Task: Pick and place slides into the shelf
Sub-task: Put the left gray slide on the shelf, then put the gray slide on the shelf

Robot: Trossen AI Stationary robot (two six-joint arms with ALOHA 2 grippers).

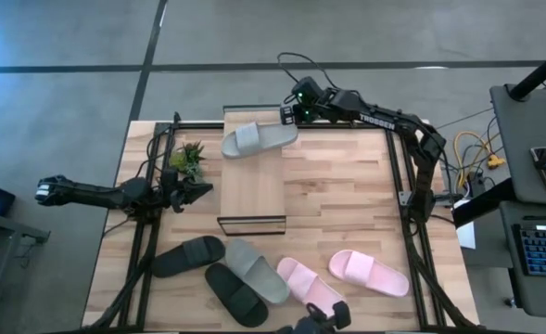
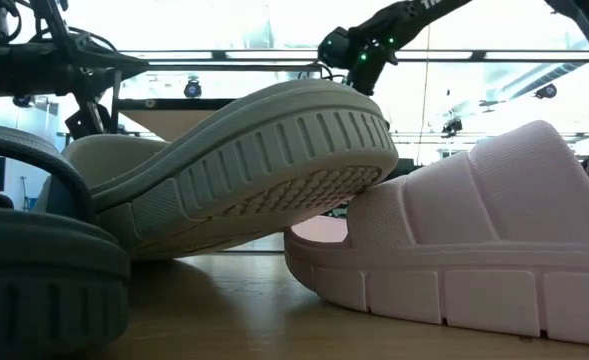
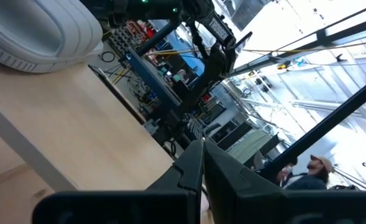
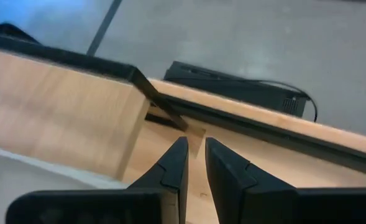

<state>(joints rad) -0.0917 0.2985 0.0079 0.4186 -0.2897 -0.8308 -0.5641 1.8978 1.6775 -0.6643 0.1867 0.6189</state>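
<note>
One grey slide point(image 1: 257, 139) lay across the far end of the shelf point(image 1: 252, 186), on its light plank top, with its heel end overhanging the shelf's right edge. The shelf stood lengthwise at the middle of the table point(image 1: 347, 204), its thin black frame visible at the near end.

The remaining five slides lay along the table's near edge. From left to right these were a black slide point(image 1: 188, 255), a second black slide point(image 1: 235, 294), a second grey slide point(image 1: 257, 269) resting partly over its neighbours, a pink slide point(image 1: 307, 282) and another pink slide point(image 1: 369, 273). In the low view the grey sole point(image 2: 264, 165) was tilted up and leaning against the pink slide point(image 2: 474, 240).

The right gripper point(image 1: 291, 113) was positioned just beyond the shelf's far right corner, close to the heel of the grey slide on the shelf. Its fingers point(image 4: 170, 171) stood narrow with a slim gap between them, and nothing was held between them.

The left gripper point(image 1: 191, 193) waited at the table's left side, near a small green plant point(image 1: 187, 158) and beside the shelf. Its fingers point(image 3: 192, 165) were pressed together, empty.

A person point(image 3: 307, 174) was partly visible in the room beyond the table.
</note>
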